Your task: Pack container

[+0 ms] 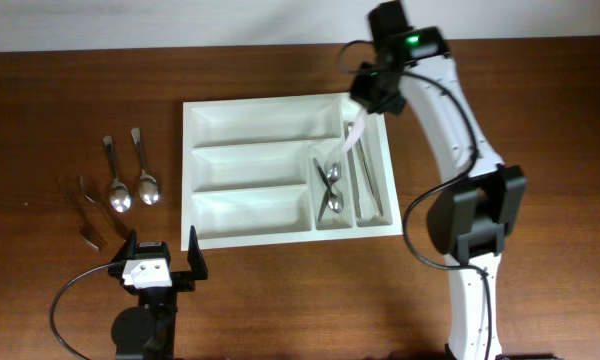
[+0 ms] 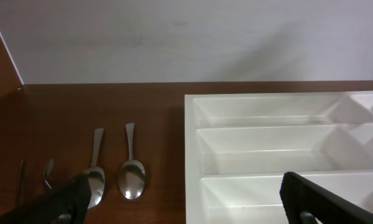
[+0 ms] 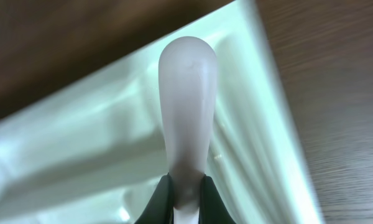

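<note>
Right wrist: ur right claw [image 3: 185,198] clamps a white plastic utensil [image 3: 186,106] over the container [image 3: 81,149], prob aiming for a slot; left claw [image 1: 161,250] wide.

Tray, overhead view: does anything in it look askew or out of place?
Only mildly. The two spoons in the inner narrow compartment of the tray lie crossed rather than parallel. The right gripper is shut on a pale plastic utensil slanting over the far right corner, not yet laid down.
</note>
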